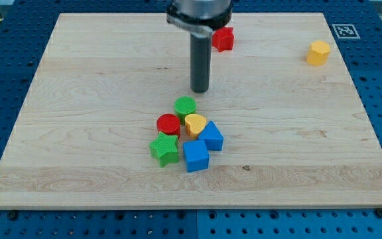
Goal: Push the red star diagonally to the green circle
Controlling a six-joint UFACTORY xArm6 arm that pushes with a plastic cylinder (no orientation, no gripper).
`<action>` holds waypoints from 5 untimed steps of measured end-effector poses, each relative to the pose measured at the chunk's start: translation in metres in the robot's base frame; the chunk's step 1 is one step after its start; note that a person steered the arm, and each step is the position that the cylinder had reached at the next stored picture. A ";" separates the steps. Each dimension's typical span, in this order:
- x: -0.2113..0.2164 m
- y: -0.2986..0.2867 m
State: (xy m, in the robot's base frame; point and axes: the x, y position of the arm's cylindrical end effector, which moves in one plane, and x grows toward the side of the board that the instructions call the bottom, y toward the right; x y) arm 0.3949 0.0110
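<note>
The red star (223, 39) lies near the view's top, just right of centre, partly behind the arm's dark head. The green circle (185, 106) lies at the board's middle, at the top of a cluster of blocks. My tip (199, 90) stands on the board between the two, just above and to the right of the green circle and well below the red star. It touches neither block.
The cluster below the green circle holds a red circle (168, 124), a yellow heart (195, 123), a green star (164, 149), a blue cube (195, 156) and another blue block (211, 137). A yellow hexagon (318, 52) lies at the top right. The wooden board (78, 133) ends near all edges.
</note>
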 end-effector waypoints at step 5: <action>-0.167 0.054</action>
State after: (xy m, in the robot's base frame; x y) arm 0.2278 0.0648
